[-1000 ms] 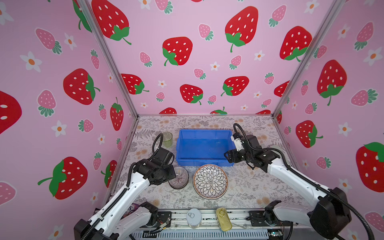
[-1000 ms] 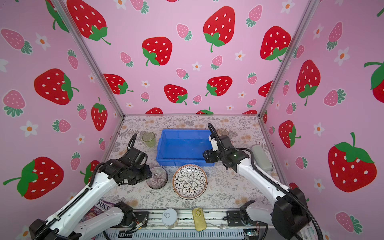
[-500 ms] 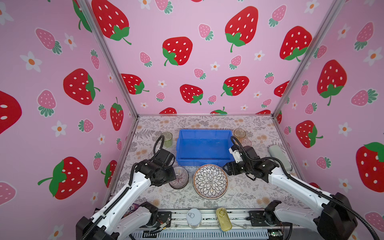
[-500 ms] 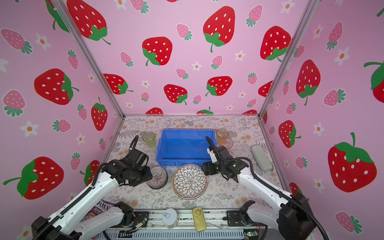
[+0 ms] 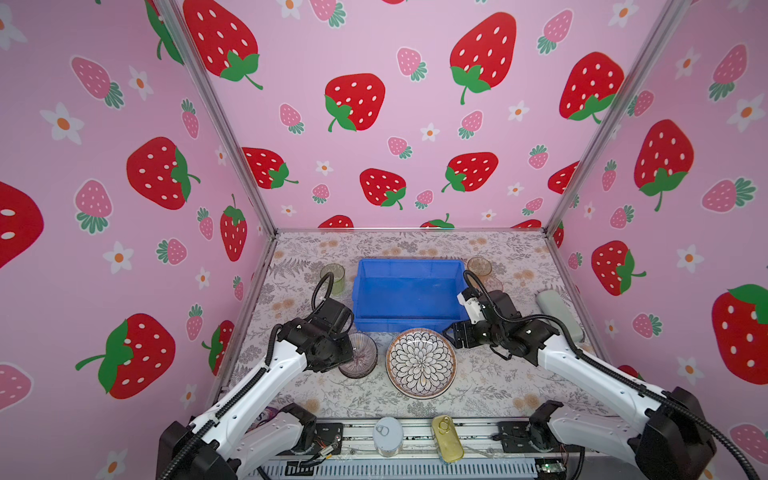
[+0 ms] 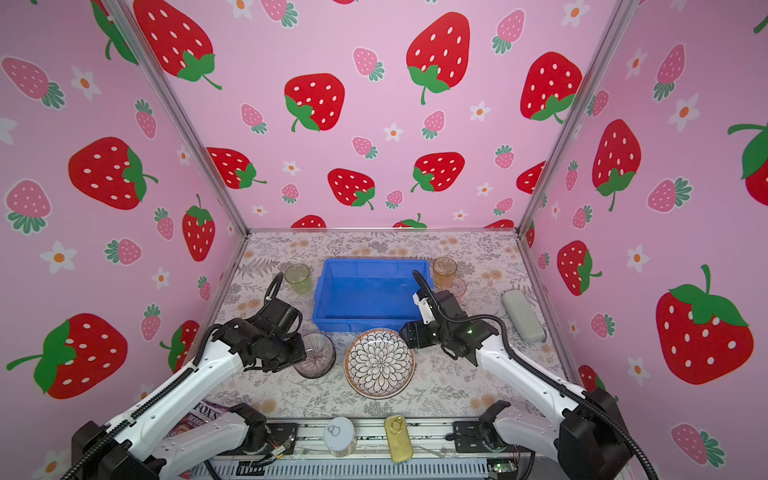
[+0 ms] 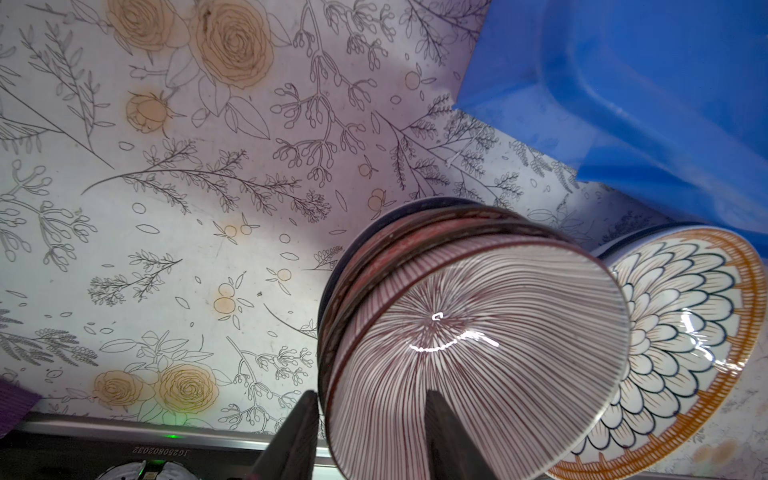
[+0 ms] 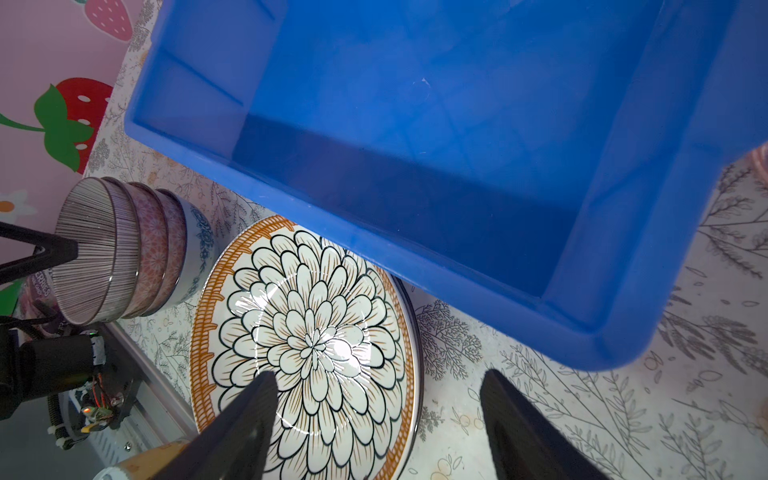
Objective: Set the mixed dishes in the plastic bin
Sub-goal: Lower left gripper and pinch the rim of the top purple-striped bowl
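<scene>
Left pincer [image 7: 371, 399]: was held part-way open, astride the rim of the purple-striped ceramic bowl [image 7: 478, 353] (one finger outside the wall, one inside); a firm clamp was not shown.
Bowl stack: the striped bowl was nested uppermost in a stack of small patterned bowls [image 8: 166, 253], which was stood on the floral-printed counter [image 5: 478, 386], just beside the plate.
Right pincer [image 8: 379, 374]: was spread wide and nothing was gripped; one finger was poised over the petal-patterned round plate [image 8: 316, 332], the other over the counter beside its rim.
Plate: was laid flat on the counter, close against the near wall of the bin.
Bin: the shallow bright-blue plastic bin [image 5: 409, 325] was set mid-counter, beyond the plate and bowls in both top views.
Tumblers: a translucent green tumbler [image 5: 332, 276] was stood left of the bin; an amber tumbler [image 5: 478, 266] and a pink tumbler [image 6: 457, 286] were stood at its right, all outside it.
Front rail: a silver round tin [image 5: 387, 436] and a gold oval tin [image 5: 446, 438] were laid there (well apart from the dishes).
</scene>
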Action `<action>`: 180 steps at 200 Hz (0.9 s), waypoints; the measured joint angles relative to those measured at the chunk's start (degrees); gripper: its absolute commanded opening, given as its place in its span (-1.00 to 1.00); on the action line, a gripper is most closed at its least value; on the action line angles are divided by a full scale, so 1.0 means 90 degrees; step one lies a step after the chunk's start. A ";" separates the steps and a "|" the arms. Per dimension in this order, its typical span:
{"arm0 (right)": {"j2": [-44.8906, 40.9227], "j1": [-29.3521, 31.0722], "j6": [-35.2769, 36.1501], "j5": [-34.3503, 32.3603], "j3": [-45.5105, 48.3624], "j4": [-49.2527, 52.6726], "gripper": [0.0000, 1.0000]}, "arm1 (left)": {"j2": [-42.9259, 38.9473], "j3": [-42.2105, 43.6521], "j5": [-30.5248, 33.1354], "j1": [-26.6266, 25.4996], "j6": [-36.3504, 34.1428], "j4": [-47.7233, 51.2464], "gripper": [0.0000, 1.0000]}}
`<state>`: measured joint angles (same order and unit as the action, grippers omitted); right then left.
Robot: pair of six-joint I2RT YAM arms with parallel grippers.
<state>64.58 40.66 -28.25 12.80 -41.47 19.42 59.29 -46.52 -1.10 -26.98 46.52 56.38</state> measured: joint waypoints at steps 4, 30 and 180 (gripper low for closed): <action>0.0000 0.0000 -0.0002 0.0005 0.0000 -0.0005 0.59 | 0.0002 0.0005 0.0002 -0.0005 0.0000 -0.0002 -0.12; 0.0000 0.0000 -0.0010 0.0015 0.0000 -0.0007 0.59 | 0.0007 0.0022 0.0005 -0.0010 -0.0002 -0.0005 -0.16; 0.0002 0.0000 -0.0032 0.0046 -0.0002 -0.0199 0.58 | 0.0044 0.0032 0.0299 -0.0095 0.0017 0.0000 -0.43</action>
<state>64.60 40.66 -28.53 13.21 -41.50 17.63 59.68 -46.24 1.58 -27.83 46.68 56.38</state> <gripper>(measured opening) 0.790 0.307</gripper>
